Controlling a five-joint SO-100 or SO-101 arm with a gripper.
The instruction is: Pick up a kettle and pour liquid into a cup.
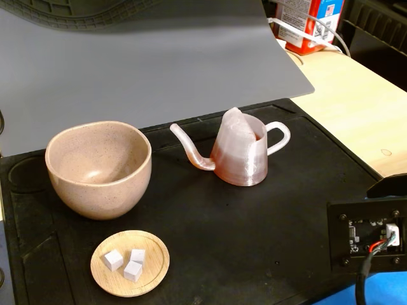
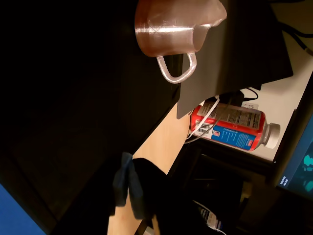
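The translucent pinkish kettle (image 1: 240, 155) stands upright on the black mat (image 1: 254, 222), with its spout to the left and its loop handle to the right in the fixed view. It has a reddish tint low down. The speckled beige-pink cup (image 1: 98, 168) stands left of the spout, apart from it, and no liquid shows inside. In the wrist view the kettle (image 2: 166, 24) is at the top edge, handle toward the camera. My gripper (image 2: 131, 188) shows only as a dark shape with a blue patch at the bottom, well away from the kettle and holding nothing that I can see.
A small wooden dish (image 1: 130, 264) with three white cubes lies in front of the cup. A grey board (image 1: 127, 70) leans behind the mat. A red bottle (image 1: 311, 22) stands at the back right on the wooden table. My gripper with its wrist camera (image 1: 369, 235) is at the right front.
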